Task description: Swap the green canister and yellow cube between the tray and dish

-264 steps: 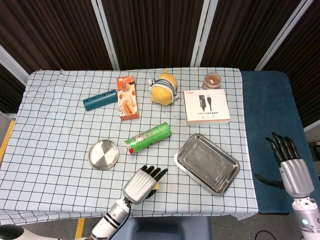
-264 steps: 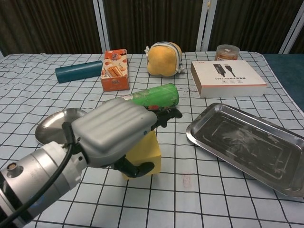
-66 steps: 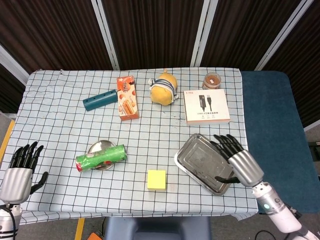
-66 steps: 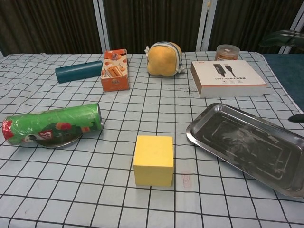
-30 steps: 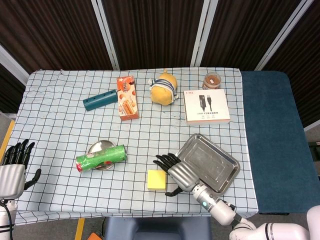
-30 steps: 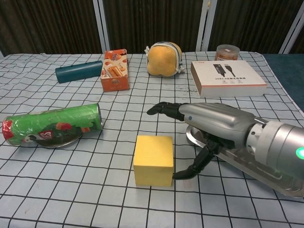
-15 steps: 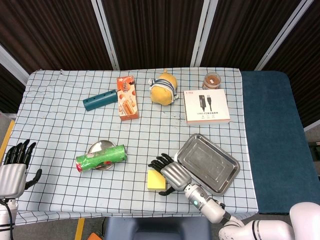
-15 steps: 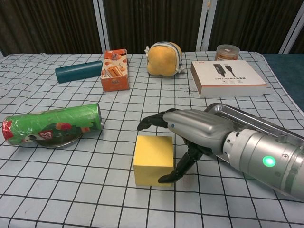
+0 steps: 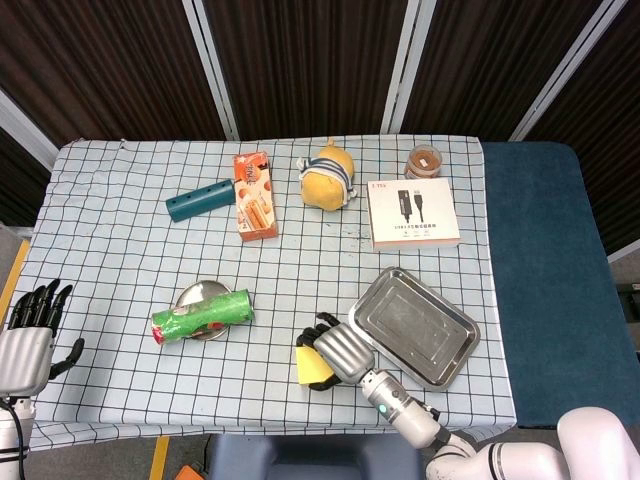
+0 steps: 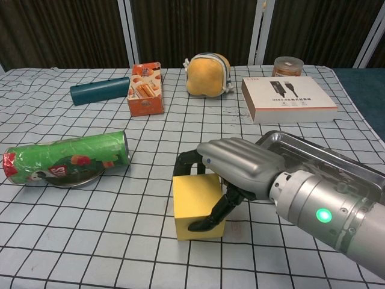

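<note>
With the green canister (image 9: 203, 316) already laid on the dish (image 9: 192, 296), the yellow cube (image 10: 197, 206) is grasped by the right hand (image 10: 231, 165); lifting into the tray (image 9: 440, 342) is needed next.

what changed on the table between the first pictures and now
The green canister went from mid-table onto the dish. The left hand let go of the yellow cube and withdrew to the table's left edge; the right hand came in and closed on the cube. The tray and the back-row items stayed put.
</note>
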Action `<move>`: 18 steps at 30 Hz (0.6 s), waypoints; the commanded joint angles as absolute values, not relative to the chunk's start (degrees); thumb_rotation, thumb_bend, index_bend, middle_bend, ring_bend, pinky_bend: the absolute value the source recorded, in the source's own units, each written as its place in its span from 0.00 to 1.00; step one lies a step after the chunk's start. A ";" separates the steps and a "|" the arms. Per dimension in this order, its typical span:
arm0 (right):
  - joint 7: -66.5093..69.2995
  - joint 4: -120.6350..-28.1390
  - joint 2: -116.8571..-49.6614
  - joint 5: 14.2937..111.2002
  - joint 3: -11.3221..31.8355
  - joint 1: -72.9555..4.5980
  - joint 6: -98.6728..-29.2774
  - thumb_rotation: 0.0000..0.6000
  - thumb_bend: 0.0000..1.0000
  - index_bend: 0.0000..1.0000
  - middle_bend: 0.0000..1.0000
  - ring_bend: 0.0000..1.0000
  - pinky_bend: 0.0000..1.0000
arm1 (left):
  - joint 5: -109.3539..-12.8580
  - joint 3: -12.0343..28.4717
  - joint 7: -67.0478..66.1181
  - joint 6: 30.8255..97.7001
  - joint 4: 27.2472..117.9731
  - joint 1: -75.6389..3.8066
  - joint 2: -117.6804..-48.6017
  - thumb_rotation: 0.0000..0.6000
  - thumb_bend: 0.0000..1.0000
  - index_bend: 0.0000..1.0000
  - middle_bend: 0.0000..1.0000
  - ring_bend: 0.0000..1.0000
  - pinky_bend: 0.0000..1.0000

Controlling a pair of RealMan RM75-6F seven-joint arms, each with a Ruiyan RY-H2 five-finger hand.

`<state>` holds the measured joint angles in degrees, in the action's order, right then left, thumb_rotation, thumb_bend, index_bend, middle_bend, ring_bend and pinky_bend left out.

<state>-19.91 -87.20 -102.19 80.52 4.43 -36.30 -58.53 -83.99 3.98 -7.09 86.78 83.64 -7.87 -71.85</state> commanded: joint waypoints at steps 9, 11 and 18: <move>-18.56 -88.57 -97.19 83.86 6.77 -34.45 -65.44 1.00 0.27 0.74 0.57 0.61 0.45 | -84.21 3.89 -7.38 86.26 83.80 -7.91 -71.88 1.00 0.35 0.00 0.00 0.00 0.09; -18.79 -89.96 -94.39 83.99 6.83 -33.46 -66.84 1.00 0.27 0.74 0.57 0.61 0.45 | -84.31 3.89 -7.41 86.23 83.92 -7.91 -71.84 1.00 0.35 0.00 0.00 0.00 0.09; -15.49 -91.05 -87.19 84.78 5.28 -29.16 -71.54 1.00 0.27 0.72 0.57 0.61 0.45 | -84.72 3.59 -7.46 85.98 84.37 -7.88 -71.69 1.00 0.35 0.00 0.00 0.00 0.09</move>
<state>-16.42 -90.75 -88.28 84.37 5.80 -30.18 -70.49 -84.71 3.59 -7.46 85.98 84.37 -7.87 -71.69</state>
